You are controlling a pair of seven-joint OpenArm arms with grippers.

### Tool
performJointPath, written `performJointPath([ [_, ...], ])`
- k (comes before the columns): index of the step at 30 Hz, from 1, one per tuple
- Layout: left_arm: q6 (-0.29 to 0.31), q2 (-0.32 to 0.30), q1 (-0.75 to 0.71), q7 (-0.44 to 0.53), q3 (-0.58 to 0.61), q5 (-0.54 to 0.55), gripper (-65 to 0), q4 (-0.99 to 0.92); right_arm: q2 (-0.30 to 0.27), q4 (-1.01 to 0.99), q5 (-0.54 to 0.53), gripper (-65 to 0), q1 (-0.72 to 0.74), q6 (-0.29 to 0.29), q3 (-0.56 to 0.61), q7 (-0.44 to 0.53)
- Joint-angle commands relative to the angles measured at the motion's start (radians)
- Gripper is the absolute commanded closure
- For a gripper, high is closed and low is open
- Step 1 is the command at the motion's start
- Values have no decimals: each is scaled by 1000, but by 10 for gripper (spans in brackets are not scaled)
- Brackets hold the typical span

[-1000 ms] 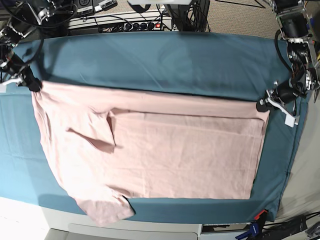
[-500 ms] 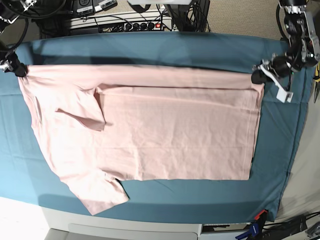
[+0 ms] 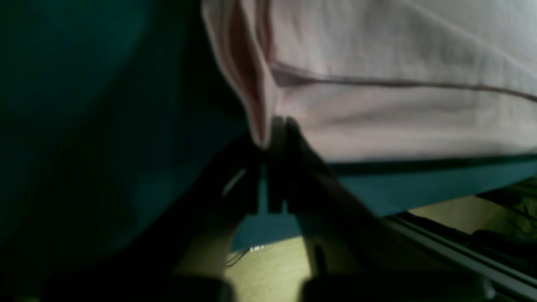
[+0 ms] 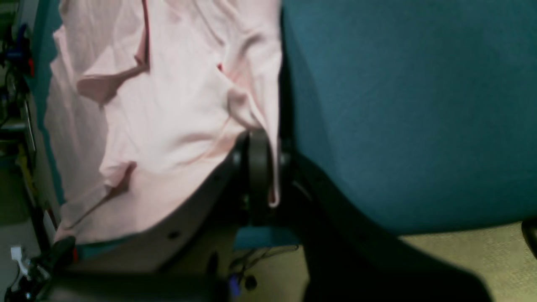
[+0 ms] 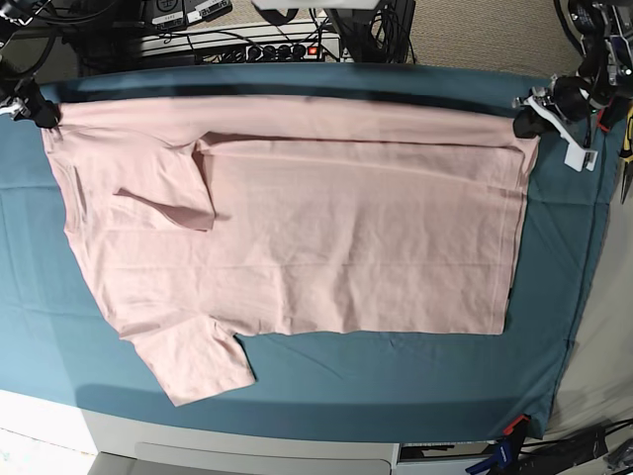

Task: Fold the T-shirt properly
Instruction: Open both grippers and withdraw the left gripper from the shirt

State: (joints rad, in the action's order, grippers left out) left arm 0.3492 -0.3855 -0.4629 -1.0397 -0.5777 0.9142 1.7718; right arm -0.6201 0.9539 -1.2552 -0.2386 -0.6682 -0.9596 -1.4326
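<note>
I have both grippers clamped on the T-shirt (image 5: 297,237): the left gripper (image 5: 526,116) on one far corner, the right gripper (image 5: 40,111) on the other. The shirt's long axis runs between them, its far edge stretched taut along the table's back edge. The open blue cloth (image 5: 396,381) lies nearer the camera

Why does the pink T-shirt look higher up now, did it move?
Yes. The T-shirt has slid toward the far edge of the teal table cloth: its top edge now lies near the power strip, leaving more cloth bare below.
</note>
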Motion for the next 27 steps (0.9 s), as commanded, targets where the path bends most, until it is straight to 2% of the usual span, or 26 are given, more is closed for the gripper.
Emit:
performJointPath([
  [1, -8, -18, -9, 15, -16, -15, 0, 16, -42, 15, -13, 0, 1, -2, -9, 36],
  [8, 9, 37, -42, 7, -16, 6, 0, 15, -39, 15, -12, 0, 0, -2, -9, 36],
  [19, 15, 39, -70, -1, -16, 7, 0, 16, -6, 15, -32, 0, -34, -2, -9, 36],
  [27, 15, 39, -75, -13, -16, 7, 0, 21, -6, 15, -37, 0, -47, -2, -9, 36],
])
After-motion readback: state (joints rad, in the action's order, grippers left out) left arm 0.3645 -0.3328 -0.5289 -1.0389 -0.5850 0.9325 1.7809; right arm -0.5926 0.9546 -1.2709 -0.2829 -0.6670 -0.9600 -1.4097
